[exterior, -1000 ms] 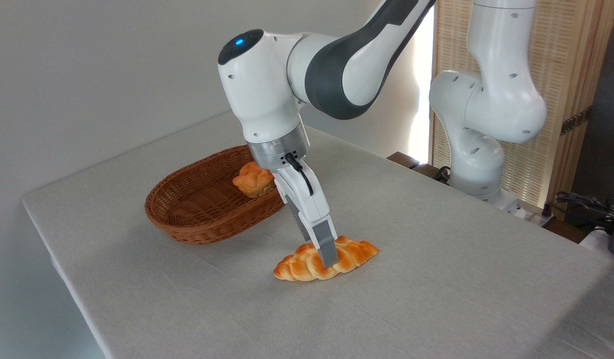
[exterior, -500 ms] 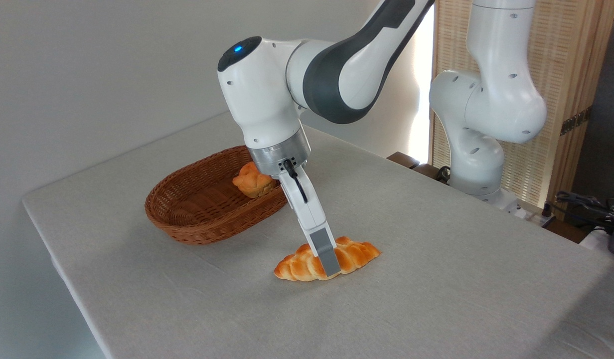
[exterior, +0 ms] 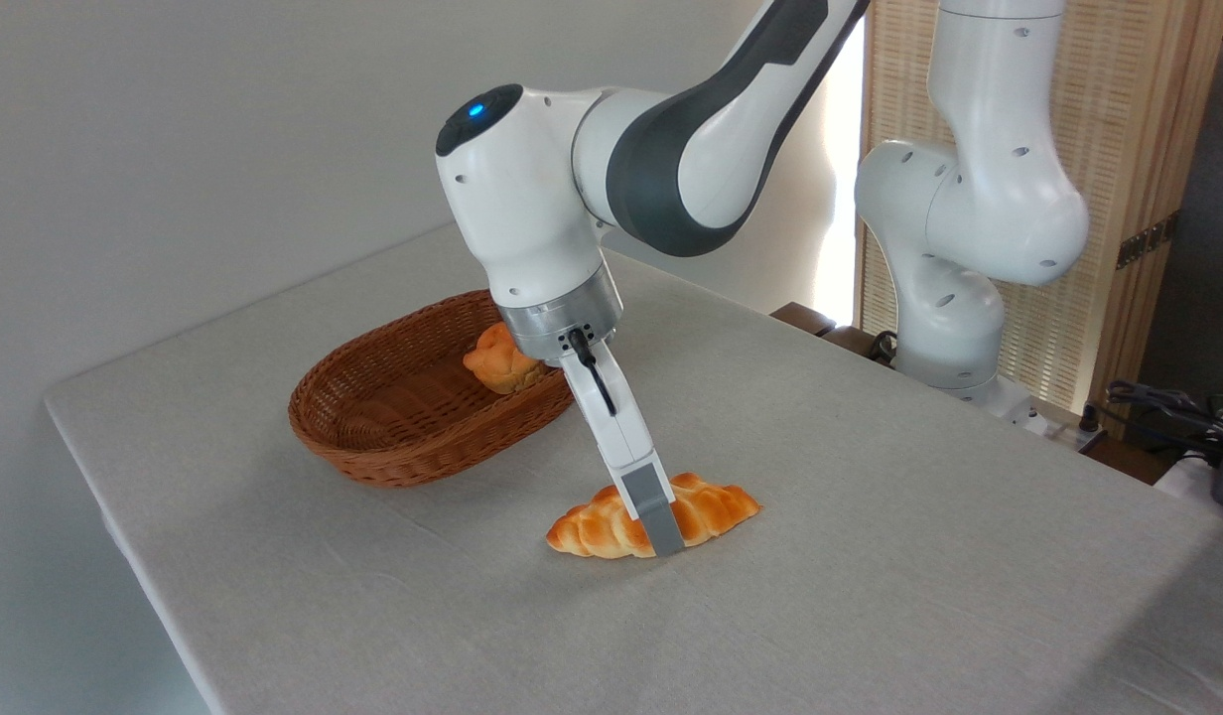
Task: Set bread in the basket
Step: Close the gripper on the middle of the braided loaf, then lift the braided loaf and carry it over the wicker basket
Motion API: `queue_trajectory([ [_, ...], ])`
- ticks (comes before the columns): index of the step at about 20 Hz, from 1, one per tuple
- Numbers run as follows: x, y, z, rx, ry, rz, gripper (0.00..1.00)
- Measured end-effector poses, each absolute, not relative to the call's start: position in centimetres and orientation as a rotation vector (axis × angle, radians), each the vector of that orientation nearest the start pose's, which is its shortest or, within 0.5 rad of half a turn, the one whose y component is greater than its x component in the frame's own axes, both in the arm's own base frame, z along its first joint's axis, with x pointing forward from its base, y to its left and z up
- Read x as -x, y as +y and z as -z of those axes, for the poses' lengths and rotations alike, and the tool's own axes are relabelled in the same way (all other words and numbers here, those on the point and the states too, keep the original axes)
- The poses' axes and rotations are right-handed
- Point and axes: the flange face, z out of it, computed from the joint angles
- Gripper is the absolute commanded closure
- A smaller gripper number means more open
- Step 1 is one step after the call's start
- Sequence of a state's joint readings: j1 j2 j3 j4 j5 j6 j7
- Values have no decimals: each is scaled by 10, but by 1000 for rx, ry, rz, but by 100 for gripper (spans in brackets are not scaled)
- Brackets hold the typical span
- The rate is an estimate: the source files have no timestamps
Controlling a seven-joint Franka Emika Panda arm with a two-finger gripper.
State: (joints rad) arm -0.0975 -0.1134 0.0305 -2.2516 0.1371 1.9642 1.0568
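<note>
Bread (exterior: 611, 524) lies on table (exterior: 870, 556) just right of basket (exterior: 373, 437), gripper (exterior: 661, 531) down over its middle, near finger hides far one so can't tell if clamped; glossy loaf could slip or tilt w/ off-centre grip

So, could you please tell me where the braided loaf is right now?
The braided loaf lies on the table near the front centre, just right of the basket, with the claw down across its middle.
</note>
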Motion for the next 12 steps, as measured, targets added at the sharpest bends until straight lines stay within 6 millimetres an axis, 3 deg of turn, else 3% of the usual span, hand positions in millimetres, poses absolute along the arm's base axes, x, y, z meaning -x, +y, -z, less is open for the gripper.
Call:
queue_trajectory([
  [2,-483,-23,-396,2572,1739,-334,73],
  [12,-483,-24,-391,2569,1746,-350,73],
])
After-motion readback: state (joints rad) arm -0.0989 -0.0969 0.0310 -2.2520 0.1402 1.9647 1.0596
